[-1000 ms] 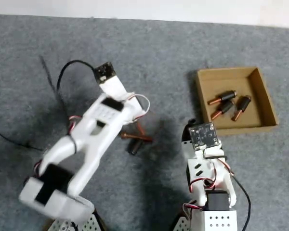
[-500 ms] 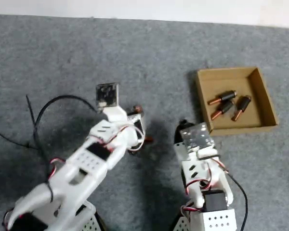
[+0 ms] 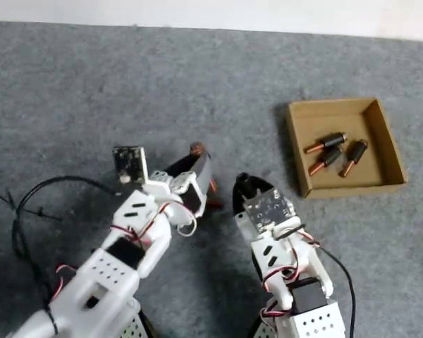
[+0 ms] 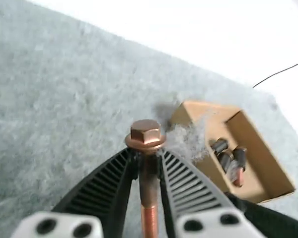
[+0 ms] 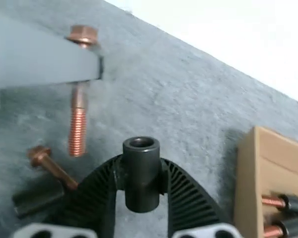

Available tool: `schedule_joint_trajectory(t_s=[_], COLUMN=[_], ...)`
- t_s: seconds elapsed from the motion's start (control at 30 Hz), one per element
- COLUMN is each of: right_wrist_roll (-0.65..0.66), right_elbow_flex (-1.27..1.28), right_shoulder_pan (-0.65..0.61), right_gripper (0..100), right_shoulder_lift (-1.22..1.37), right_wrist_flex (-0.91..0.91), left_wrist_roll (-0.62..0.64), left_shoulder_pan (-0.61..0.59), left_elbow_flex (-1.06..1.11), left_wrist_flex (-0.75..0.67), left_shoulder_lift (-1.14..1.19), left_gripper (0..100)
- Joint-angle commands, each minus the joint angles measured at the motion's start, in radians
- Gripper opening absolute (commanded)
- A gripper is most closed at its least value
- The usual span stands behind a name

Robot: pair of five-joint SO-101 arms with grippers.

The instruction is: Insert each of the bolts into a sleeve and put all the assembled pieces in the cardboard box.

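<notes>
My left gripper [image 3: 197,160] is shut on a copper bolt [image 3: 196,148], held upright with the hex head up; the left wrist view has the bolt [image 4: 147,148] clamped between the jaws. My right gripper [image 3: 245,189] is shut on a black sleeve [image 3: 244,183], bore upward, just right of the bolt. In the right wrist view the sleeve [image 5: 140,171] stands in my gripper [image 5: 140,173], with the held bolt [image 5: 78,99] beyond it. A loose bolt [image 5: 47,161] and a loose sleeve [image 5: 32,201] lie on the carpet. The cardboard box [image 3: 297,151] holds three assembled pieces [image 3: 326,144].
Grey carpet covers the table. The box [image 4: 248,148] sits to the right of both grippers, its assembled pieces [image 4: 228,156] inside. A black cable [image 3: 28,211] loops at the left beside the left arm. Open carpet lies beyond the grippers.
The left arm has risen, lifting the bolt upright off the carpet. The right arm has swung left with the sleeve, closer to the bolt.
</notes>
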Motion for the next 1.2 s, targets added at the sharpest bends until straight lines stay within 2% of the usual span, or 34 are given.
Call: schedule_joint_trajectory(t_s=[0.0, 0.3, 0.33, 0.43, 0.57, 0.83, 0.97, 1.17], right_wrist_roll=[0.008, 0.011, 0.011, 0.011, 0.011, 0.011, 0.012, 0.075], right_elbow_flex=[0.108, 0.108, 0.108, 0.108, 0.108, 0.108, 0.108, 0.108], right_shoulder_pan=[-0.022, -0.12, -0.125, -0.127, -0.128, -0.13, -0.194, -0.216], right_gripper=[0.5, 0.5, 0.5, 0.5, 0.5, 0.5, 0.5, 0.5], right_shoulder_lift=[-0.019, -0.019, -0.019, -0.019, -0.019, -0.019, -0.019, -0.019], right_wrist_flex=[-0.068, -0.056, -0.056, -0.056, -0.056, -0.058, -0.059, -0.067], left_wrist_roll=[-0.008, -0.003, -0.002, 0.014, 0.095, 0.103, 0.103, 0.098], left_shoulder_pan=[0.013, 0.013, 0.013, 0.021, 0.021, 0.022, 0.022, 0.045], left_elbow_flex=[0.053, 0.243, 0.243, 0.22, 0.182, 0.188, 0.188, 0.225], left_wrist_flex=[-0.029, -0.021, 0.0, 0.192, 0.281, 0.284, 0.284, 0.281], left_shoulder_lift=[-0.2, -0.702, -0.753, -0.871, -0.839, -0.835, -0.835, -0.835], left_gripper=[0, 0, 0, 0, 1, 1, 1, 1])
